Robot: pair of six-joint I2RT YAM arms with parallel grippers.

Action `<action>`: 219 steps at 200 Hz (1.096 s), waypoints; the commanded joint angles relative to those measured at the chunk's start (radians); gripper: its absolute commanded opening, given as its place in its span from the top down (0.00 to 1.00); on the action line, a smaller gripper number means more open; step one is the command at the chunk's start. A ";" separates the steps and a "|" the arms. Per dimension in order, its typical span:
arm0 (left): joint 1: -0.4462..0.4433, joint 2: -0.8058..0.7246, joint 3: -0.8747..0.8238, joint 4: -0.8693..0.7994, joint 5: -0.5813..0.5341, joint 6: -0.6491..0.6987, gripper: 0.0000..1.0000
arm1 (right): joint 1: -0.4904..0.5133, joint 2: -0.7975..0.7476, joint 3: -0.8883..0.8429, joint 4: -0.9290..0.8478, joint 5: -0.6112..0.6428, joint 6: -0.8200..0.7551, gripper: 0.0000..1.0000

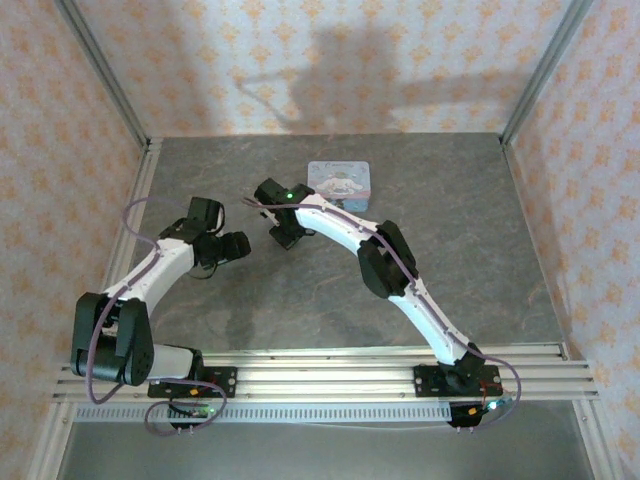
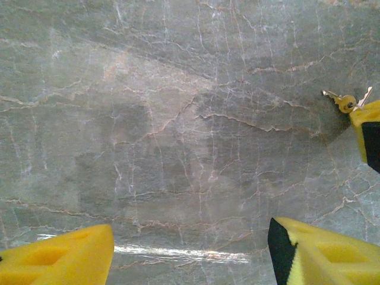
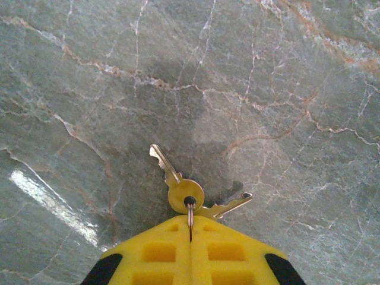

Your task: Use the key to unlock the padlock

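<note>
The right claw (image 3: 190,230) is pinched shut on the ring (image 3: 190,211) alone, so the key (image 3: 172,178) dangles loose over the table (image 3: 285,89), left of the tin (image 1: 338,183). It may swing or twist, spoiling any aim at a keyhole. The left claw (image 2: 190,252) stands wide, holding nothing.

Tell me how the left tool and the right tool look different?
The left tool is open, with a wide gap; the right tool is shut, fingers pressed together. The left tool holds nothing; the right tool pinches the ring of the key. Both are yellow and point down at the grey table.
</note>
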 commanded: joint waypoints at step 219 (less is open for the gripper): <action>0.075 0.012 -0.090 0.192 0.226 -0.165 0.31 | 0.000 -0.243 -0.215 0.067 0.061 -0.028 1.00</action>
